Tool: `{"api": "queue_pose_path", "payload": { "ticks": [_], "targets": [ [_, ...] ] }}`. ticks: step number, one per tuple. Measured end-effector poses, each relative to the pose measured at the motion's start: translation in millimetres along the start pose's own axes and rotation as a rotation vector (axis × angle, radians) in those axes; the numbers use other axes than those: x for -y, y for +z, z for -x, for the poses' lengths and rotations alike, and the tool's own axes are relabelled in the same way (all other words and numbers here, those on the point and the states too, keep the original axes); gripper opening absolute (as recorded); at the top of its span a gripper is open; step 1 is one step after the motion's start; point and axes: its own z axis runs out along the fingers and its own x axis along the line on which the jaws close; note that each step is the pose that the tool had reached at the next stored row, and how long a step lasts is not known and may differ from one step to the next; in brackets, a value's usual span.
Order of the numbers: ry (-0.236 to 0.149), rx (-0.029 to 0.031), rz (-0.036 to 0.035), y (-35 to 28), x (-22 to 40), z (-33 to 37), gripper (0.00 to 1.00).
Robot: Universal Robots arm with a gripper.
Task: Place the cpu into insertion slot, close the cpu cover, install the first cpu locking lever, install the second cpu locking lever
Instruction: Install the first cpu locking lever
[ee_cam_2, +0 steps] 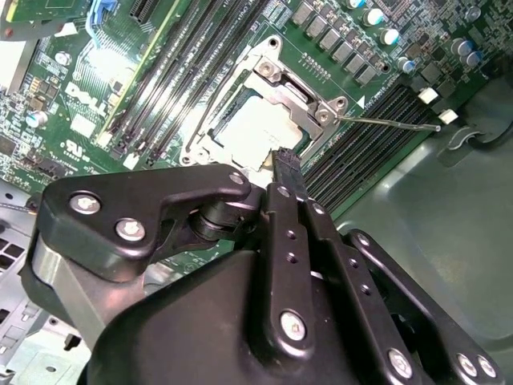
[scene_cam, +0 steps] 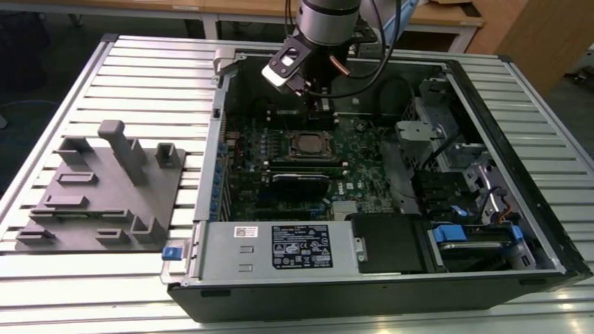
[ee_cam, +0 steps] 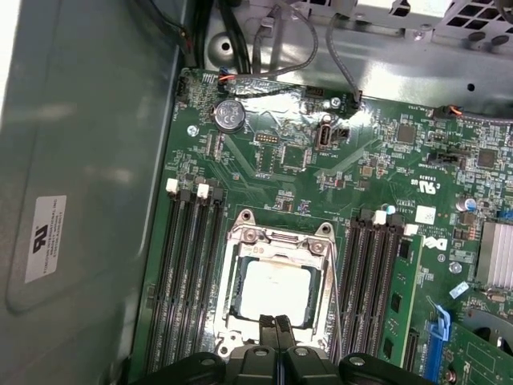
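One gripper (scene_cam: 321,104) is held inside the open computer case (scene_cam: 371,300), over the far part of the green circuit board (scene_cam: 249,156). Its fingers (ee_cam: 268,327) are pressed together, and nothing is gripped between them. The cpu (ee_cam: 275,289) is seated in the insertion slot (scene_cam: 311,145) near the middle of the board. The cpu cover (ee_cam: 322,281) is laid flat around it, and the silvery top is seen through its window. In both wrist views the fingertips are placed just beside the cover's edge. A thin wire lever (ee_cam_2: 389,123) is seen sticking out from the socket over the memory slots (ee_cam_2: 361,140). A grey fixture plate (scene_cam: 102,202) is laid on the table (scene_cam: 139,62), to the exterior view's left of the case.
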Motion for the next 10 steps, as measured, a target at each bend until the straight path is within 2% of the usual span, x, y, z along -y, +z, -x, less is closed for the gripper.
{"api": "queue_pose_path", "payload": {
  "ticks": [10],
  "targets": [
    [-0.010, 0.0000, -0.0002, 0.0, 0.0, 0.0, 0.10]
  ]
}}
